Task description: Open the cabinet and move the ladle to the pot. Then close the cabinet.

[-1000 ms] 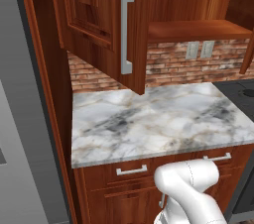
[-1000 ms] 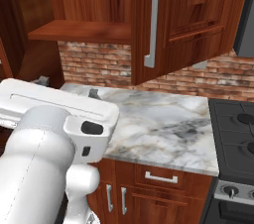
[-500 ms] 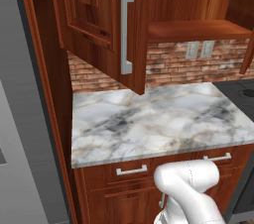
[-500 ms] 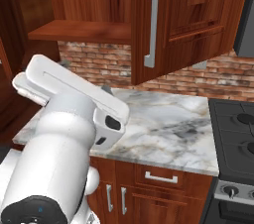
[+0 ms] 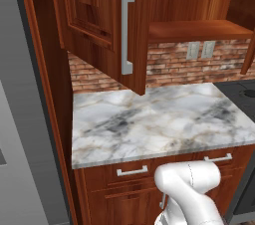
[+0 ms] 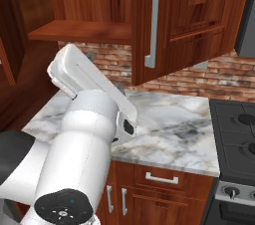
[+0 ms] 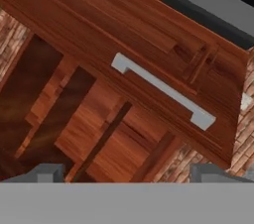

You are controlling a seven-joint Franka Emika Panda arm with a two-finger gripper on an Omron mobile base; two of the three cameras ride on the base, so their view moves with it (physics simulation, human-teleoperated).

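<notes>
Cabinet point(image 7: 149, 44): reddish-brown wall unit, ahead of the jaws; one door swung open, inner shelf point(image 5: 199, 31) exposed.
Counter point(image 5: 149, 119): marbled grey-white, beneath the cabinet.
Door handle point(image 7: 162, 90): silver bar, ahead, above the tips and between them.
Gripper point(image 7: 127, 172): jaws spread wide, nothing between them.
</notes>
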